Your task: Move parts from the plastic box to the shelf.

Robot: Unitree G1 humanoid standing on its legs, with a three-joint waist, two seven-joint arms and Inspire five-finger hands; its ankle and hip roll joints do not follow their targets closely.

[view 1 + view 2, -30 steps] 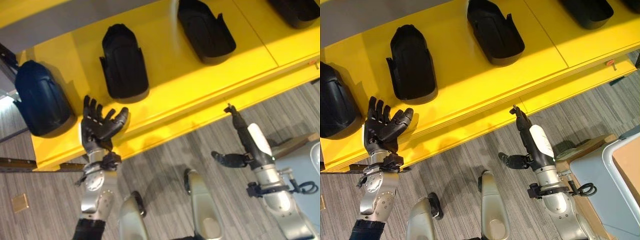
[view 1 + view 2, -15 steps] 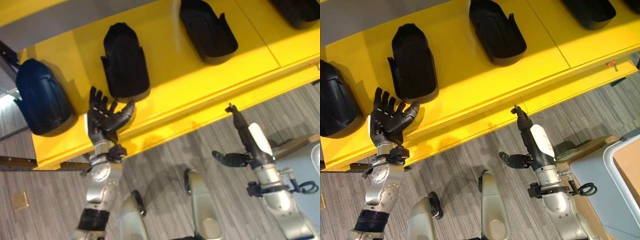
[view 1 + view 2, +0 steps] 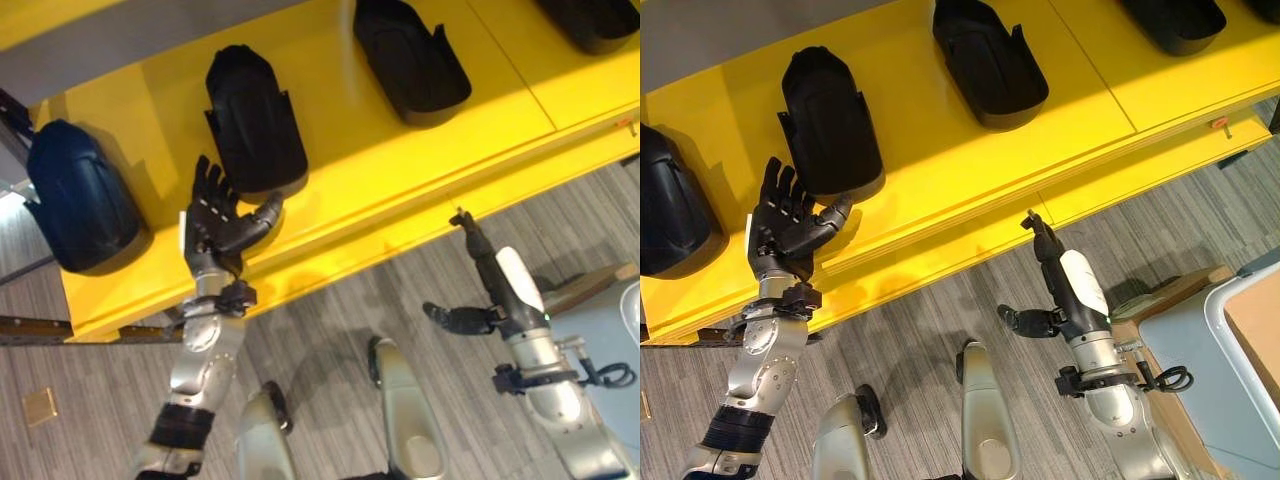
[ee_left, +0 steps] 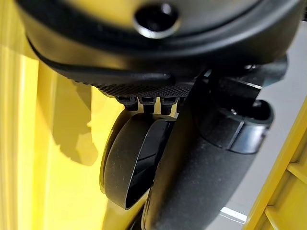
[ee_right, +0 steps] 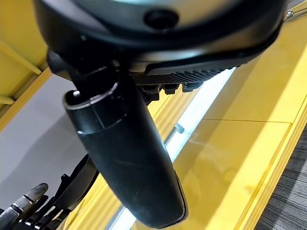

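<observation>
My left hand (image 3: 222,222), fingers spread wide and empty, hovers at the yellow shelf's (image 3: 400,160) front edge beside a black part (image 3: 252,122).

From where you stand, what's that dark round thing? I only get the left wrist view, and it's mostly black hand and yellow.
Observer: It's a black part lying on the yellow shelf, and the left hand is right at its near end.
Operator: Is the hand holding it?
Observer: No, its fingers are spread open, with the thumb reaching toward the part.
Operator: Are there more parts?
Observer: Yes, another black part lies further along the shelf.
Operator: And the other hand?
Observer: The right hand hangs open over the floor, off the shelf.
</observation>
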